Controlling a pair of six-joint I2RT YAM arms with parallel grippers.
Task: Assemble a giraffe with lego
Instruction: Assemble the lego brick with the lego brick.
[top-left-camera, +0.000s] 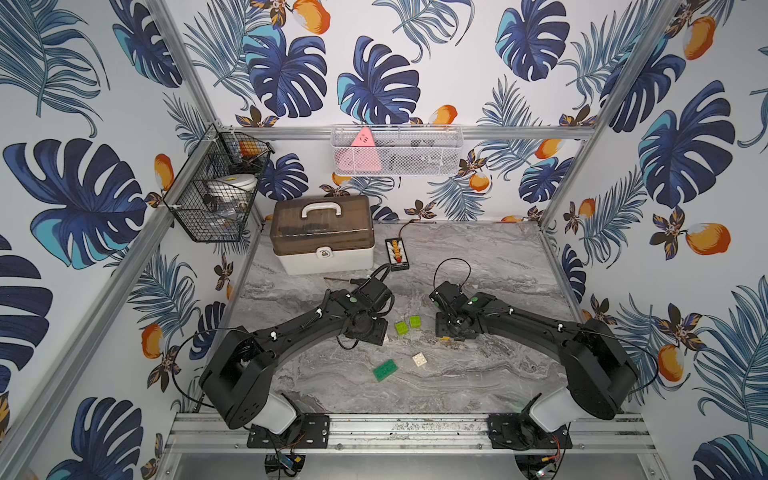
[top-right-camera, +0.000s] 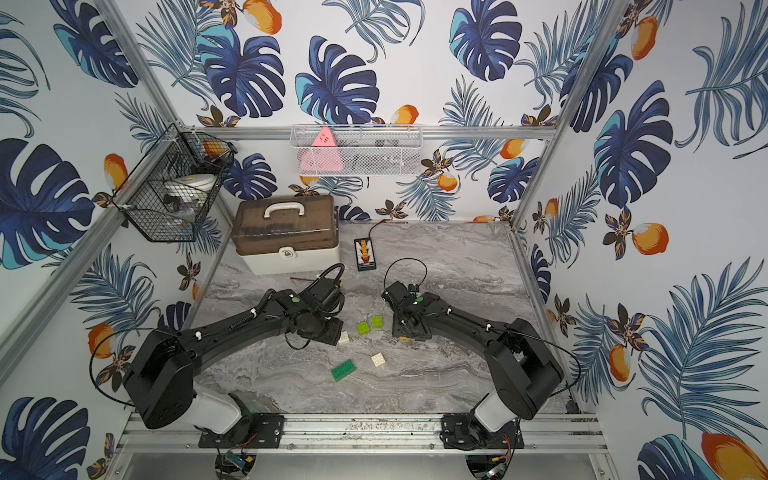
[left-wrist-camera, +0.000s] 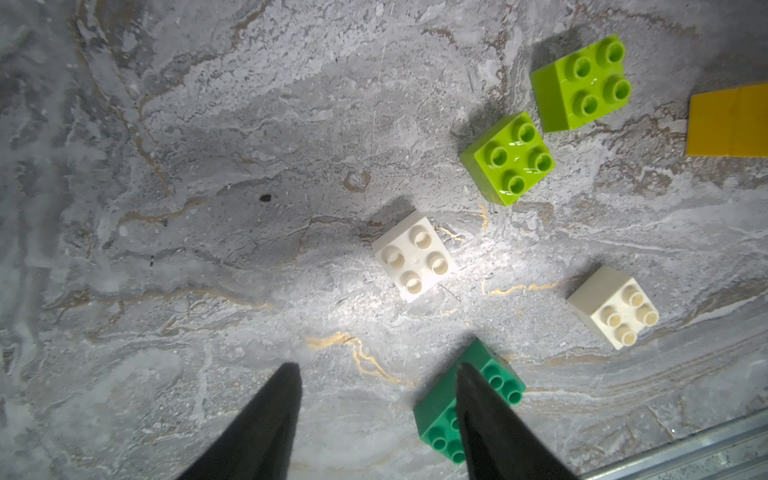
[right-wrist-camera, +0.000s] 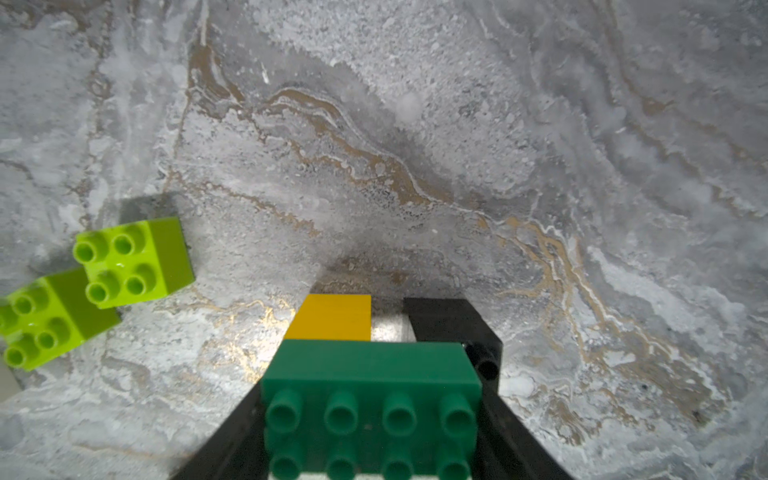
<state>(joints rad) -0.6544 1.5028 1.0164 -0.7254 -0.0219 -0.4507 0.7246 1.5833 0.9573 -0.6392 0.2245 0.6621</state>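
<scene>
Dark green is what the right claw (right-wrist-camera: 372, 390) has got. Its black fingers (right-wrist-camera: 237, 440) are pinched on either side of the half-built giraffe (right-wrist-camera: 370, 365), gripping the long green body brick with the studs facing the wrist cam. A yellow leg (right-wrist-camera: 332, 318) and a black leg (right-wrist-camera: 449, 320) are stuck on the far side of that brick, pointing at the marble table (right-wrist-camera: 415, 124). Can't tell if they actually touch it. Just off to one side of that claw sit two lime bricks (right-wrist-camera: 133, 262) (right-wrist-camera: 45, 320), studs up, corner to corner, which puts them between the two claws in both top views. The left claw (left-wrist-camera: 377, 365) is spread wide with nothing in it, hanging above the table. A white brick (left-wrist-camera: 413, 257) lies right out past its fingertips, studs up. One finger overlaps a loose dark green brick (left-wrist-camera: 434, 411) in the wrist view, and a second white brick (left-wrist-camera: 613, 305) lies further out to that side. In a top view the green one (top-left-camera: 385, 370) and that second white one (top-left-camera: 419, 358) are nearer the arm bases than either claw. Way out behind the left claw there's a storage box (top-left-camera: 322, 235) with a brown lid, and beside it a small black panel (top-left-camera: 397, 253) on a cable.
</scene>
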